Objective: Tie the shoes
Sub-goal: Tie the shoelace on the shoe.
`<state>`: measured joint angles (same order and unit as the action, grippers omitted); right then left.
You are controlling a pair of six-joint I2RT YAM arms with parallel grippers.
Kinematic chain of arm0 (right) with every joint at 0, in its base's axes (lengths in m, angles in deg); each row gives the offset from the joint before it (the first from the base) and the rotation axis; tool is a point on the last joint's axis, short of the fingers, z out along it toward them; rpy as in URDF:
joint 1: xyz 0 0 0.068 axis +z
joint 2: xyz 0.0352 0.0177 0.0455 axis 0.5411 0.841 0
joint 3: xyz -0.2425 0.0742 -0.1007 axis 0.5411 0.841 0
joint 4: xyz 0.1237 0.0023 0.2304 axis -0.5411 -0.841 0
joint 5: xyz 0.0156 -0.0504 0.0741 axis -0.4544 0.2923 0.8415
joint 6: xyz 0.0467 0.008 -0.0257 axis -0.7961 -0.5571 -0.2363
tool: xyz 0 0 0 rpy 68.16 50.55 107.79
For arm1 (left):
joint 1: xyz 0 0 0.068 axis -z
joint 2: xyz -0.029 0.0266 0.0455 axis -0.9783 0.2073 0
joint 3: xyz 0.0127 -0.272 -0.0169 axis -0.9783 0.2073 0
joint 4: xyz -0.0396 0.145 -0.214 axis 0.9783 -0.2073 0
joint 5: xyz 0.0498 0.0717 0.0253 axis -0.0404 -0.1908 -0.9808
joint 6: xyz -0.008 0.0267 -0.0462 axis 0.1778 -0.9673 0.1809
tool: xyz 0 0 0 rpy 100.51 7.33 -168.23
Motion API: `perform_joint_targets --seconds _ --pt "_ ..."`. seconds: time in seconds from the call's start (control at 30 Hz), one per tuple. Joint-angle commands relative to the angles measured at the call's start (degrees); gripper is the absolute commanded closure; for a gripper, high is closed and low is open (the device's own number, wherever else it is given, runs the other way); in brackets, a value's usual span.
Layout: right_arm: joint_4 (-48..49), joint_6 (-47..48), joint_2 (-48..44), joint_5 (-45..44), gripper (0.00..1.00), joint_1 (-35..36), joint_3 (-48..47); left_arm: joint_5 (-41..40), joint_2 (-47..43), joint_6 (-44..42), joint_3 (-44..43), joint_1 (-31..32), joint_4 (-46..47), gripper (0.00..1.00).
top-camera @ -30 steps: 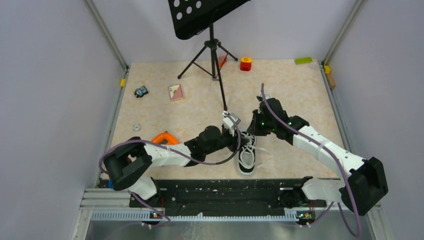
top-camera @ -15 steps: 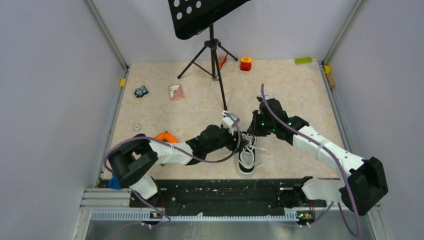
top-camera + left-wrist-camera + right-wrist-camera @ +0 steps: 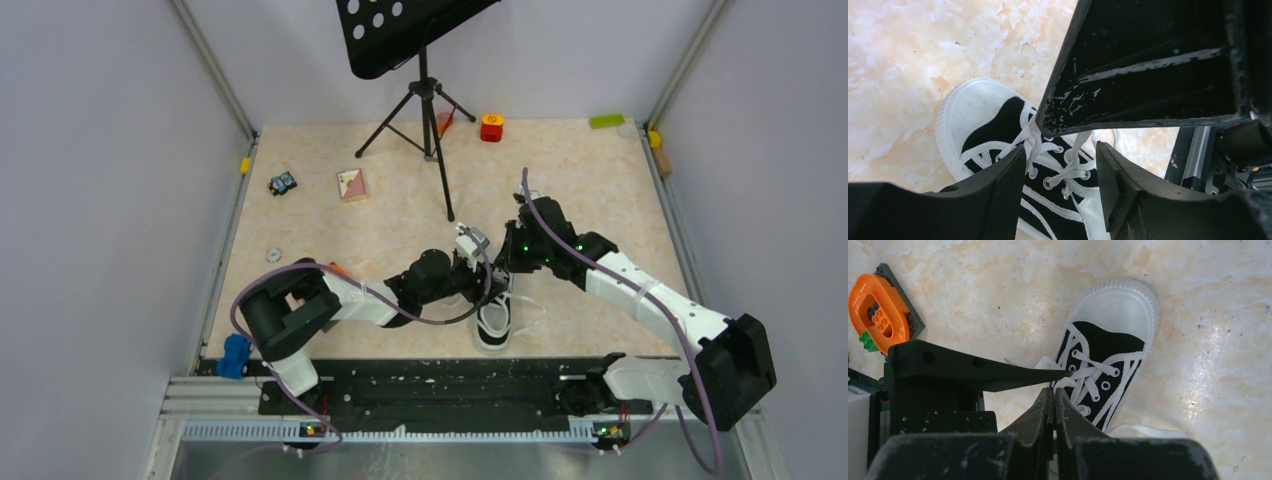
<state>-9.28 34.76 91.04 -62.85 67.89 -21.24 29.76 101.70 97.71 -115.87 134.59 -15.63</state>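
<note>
Left hand (image 3: 1060, 155): fingers apart, wider than 1 second ago, now straddling laces (image 3: 1034, 145) over sneaker (image 3: 493, 318) on bench (image 3: 580, 170). Right hand (image 3: 1054, 392) stays pressed together beside eyelets (image 3: 1106, 385); lace pinched or not, cannot tell. Judgement: left lining up fresh lace grab; knot not yet formed.

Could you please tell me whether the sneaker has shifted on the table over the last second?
No. The sneaker lies in the same spot, its heel just as close to the black rail at the table's near edge.
</note>
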Motion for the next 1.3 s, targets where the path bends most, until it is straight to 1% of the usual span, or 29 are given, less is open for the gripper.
perform_joint_targets --seconds 0.0,0.13,0.27,0.43,0.57,0.6,0.63,0.67,0.7,0.77,0.83,0.9,1.0,1.1,1.2,1.27 --pt "1.5 -0.3 -1.9 0.2 1.00 0.5 -0.2 2.1 0.6 0.5 -2.1 -0.1 5.1 0.44" --pt "1.5 -0.4 -1.9 0.4 1.00 0.5 -0.2 2.6 0.3 0.9 -2.3 -0.2 3.8 0.48" --pt "1.6 -0.5 -2.0 0.4 1.00 0.5 -0.2 3.1 -3.5 2.2 -2.4 -2.0 -3.4 0.51" --pt "2.7 1.5 -1.5 3.2 1.00 0.5 0.0 7.9 -11.8 4.2 1.6 -6.2 -11.4 0.49" --pt "4.7 4.8 -0.5 7.3 1.00 0.5 -1.0 5.6 -20.6 4.7 5.0 -9.0 -21.9 0.49" --pt "4.3 5.9 0.4 8.1 0.92 0.5 -1.9 5.0 -22.7 4.9 5.6 -9.7 -24.5 0.49" --pt "2.7 7.2 1.8 8.3 0.74 0.5 -4.1 4.2 -24.5 4.1 6.3 -10.5 -26.6 0.48" --pt "0.2 8.6 3.5 7.9 0.65 0.5 -5.4 3.6 -26.3 3.8 7.0 -11.3 -28.0 0.47" --pt "-2.8 10.4 4.7 5.7 0.61 0.5 -8.5 2.9 -27.9 3.5 7.4 -12.0 -29.4 0.45" --pt "-7.8 11.8 5.3 0.1 0.54 0.5 -11.7 1.6 -30.0 2.5 7.6 -12.5 -31.8 0.42" --pt "-10.2 11.9 2.6 -7.4 0.41 -0.2 -12.5 1.1 -30.6 1.4 7.0 -12.6 -33.4 0.39" --pt "-11.1 10.5 -2.3 -9.9 0.34 -3.0 -11.2 1.8 -29.7 0.7 5.8 -12.6 -33.8 0.38" --pt "-12.8 6.5 -11.1 -10.6 0.30 -8.0 -6.8 3.3 -25.2 0.8 2.0 -12.5 -37.5 0.38" --pt "-14.6 0.1 -20.2 -10.3 0.31 -9.7 0.1 6.2 -20.5 0.2 -1.0 -12.3 -38.5 0.39" --pt "-16.6 -11.3 -28.1 -8.9 0.30 -9.7 7.0 7.3 -17.4 0.8 -2.9 -11.9 -37.7 0.40" --pt "-17.3 -20.1 -30.1 -6.6 0.25 -9.7 10.5 7.1 -16.4 1.6 -3.1 -11.7 -35.8 0.38"
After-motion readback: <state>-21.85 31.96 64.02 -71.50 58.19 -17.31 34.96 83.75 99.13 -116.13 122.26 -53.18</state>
